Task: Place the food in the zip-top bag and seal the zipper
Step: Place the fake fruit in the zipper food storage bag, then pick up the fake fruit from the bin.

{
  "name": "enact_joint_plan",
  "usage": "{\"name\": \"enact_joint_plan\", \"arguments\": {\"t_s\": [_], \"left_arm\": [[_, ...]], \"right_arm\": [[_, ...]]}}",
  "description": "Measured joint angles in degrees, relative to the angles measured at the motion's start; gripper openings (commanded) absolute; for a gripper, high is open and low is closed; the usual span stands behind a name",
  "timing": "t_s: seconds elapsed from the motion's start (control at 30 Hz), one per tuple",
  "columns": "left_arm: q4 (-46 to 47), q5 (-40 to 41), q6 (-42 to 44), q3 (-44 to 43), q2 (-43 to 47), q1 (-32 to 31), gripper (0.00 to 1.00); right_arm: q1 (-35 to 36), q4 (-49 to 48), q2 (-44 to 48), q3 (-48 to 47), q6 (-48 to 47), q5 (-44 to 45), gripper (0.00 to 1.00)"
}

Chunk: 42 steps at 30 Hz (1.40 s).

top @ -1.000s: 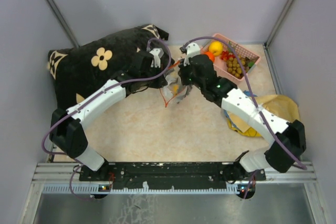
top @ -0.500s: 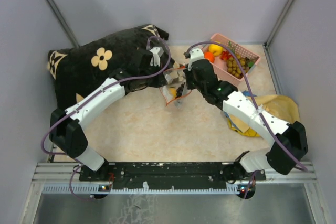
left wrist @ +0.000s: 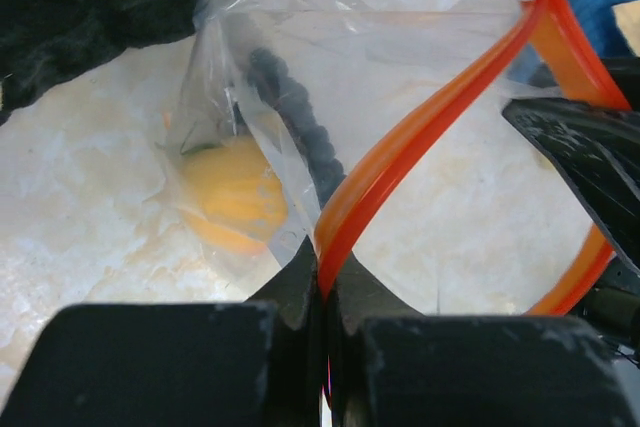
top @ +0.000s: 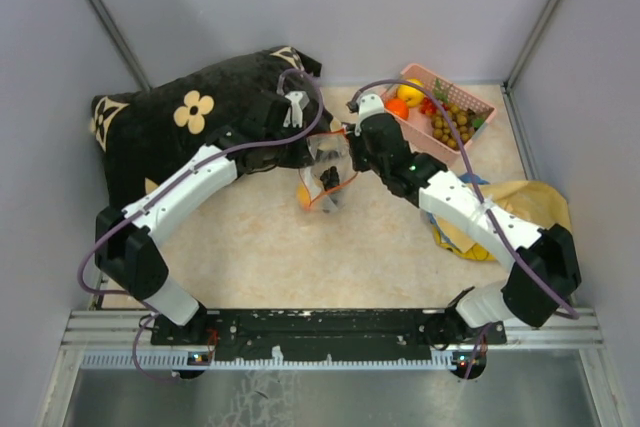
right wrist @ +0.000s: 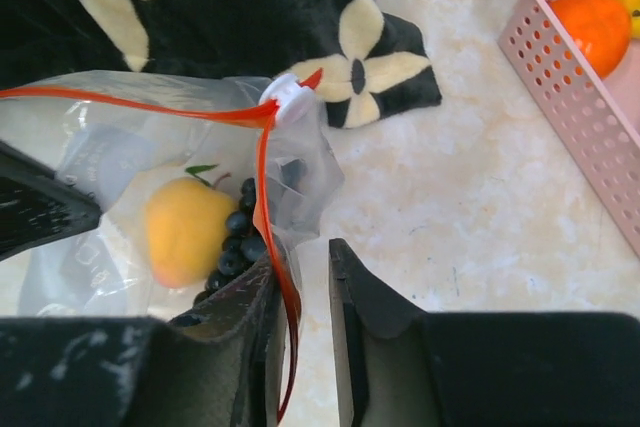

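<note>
right wrist view: the zip-top bag (right wrist: pixel 190 197) hangs between the two arms, a yellow fruit (right wrist: pixel 185 229) and dark grapes (right wrist: pixel 238 237) inside. the zipper (right wrist: pixel 268 247) runs down past the left finger of the right gripper (right wrist: pixel 300 347), whose jaws stand slightly apart, gripping nothing. the left gripper (left wrist: pixel 322 332) is clenched on the strip, so it is nearer for sealing.
</note>
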<state>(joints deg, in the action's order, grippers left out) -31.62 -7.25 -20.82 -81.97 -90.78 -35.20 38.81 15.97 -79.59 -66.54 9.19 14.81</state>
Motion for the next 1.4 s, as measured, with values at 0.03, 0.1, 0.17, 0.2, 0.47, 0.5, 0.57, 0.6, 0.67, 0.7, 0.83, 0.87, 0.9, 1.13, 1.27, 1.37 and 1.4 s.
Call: {"name": "enact_joint_plan", "arguments": {"t_s": [0.03,0.1,0.17,0.2,0.47,0.5,0.57,0.6,0.67,0.7,0.83,0.87,0.9,1.13,1.27,1.37,1.4], "left_arm": [[-0.9,0.4,-0.1,-0.5,-0.3,0.1,0.00],[-2.1,1.2,-0.3,-1.9,-1.3,0.4,0.00],[-3.0,1.7,-0.4,-3.3,-2.3,0.7,0.00],[-3.4,2.0,-0.6,-3.9,-2.8,0.8,0.00],[-6.5,3.4,-0.8,-7.8,-5.1,1.0,0.00],[-7.0,3.6,-0.8,-8.6,-5.5,1.0,0.00],[-7.5,3.8,-0.8,-9.5,-6.1,1.0,0.00],[-7.7,3.9,-0.8,-9.8,-6.3,1.0,0.00],[-8.0,4.0,-0.8,-10.3,-6.9,1.0,0.00],[-8.1,4.1,-0.8,-10.4,-7.1,1.0,0.00],[-8.6,4.3,-0.8,-11.1,-7.7,1.1,0.00],[-8.7,4.3,-0.8,-11.3,-7.8,1.2,0.00],[-8.9,4.3,-0.8,-11.5,-7.9,1.2,0.00],[-10.2,4.6,-0.8,-13.5,-8.7,1.4,0.00],[-10.6,4.9,-0.8,-13.8,-8.8,1.6,0.00],[-10.9,5.2,-0.9,-13.8,-8.9,1.6,0.00],[-11.0,5.3,-1.0,-13.8,-8.9,1.6,0.00]], "right_arm": [[0.0,0.0,0.0,-0.3,0.0,-0.4,0.27],[-0.1,0.0,0.0,-1.1,0.0,-1.6,0.29],[-0.4,0.0,0.0,-1.9,0.0,-2.9,0.33],[-0.7,-0.1,0.0,-2.5,0.0,-3.9,0.35],[-7.4,0.9,0.4,-8.3,0.5,-15.3,0.46],[-8.7,1.0,0.4,-9.2,0.6,-17.1,0.48],[-10.9,1.1,0.4,-10.4,0.9,-19.4,0.56],[-12.2,1.1,0.4,-10.8,1.1,-20.5,0.62],[-14.2,1.1,0.1,-11.3,1.7,-21.2,0.65],[-15.3,1.3,-0.4,-11.6,1.8,-21.2,0.67],[-19.7,0.6,-4.9,-13.2,3.0,-19.8,0.71],[-20.5,0.2,-6.3,-13.2,3.1,-19.1,0.71],[-21.5,-0.2,-8.0,-13.2,3.4,-18.2,0.72],[-25.9,-3.3,-19.9,-15.9,3.9,-14.3,0.72],[-28.6,-6.7,-27.5,-18.9,3.8,-12.6,0.73],[-30.2,-9.2,-32.3,-21.4,3.8,-11.8,0.74],[-30.8,-9.8,-33.9,-22.4,3.6,-11.5,0.75]]}}
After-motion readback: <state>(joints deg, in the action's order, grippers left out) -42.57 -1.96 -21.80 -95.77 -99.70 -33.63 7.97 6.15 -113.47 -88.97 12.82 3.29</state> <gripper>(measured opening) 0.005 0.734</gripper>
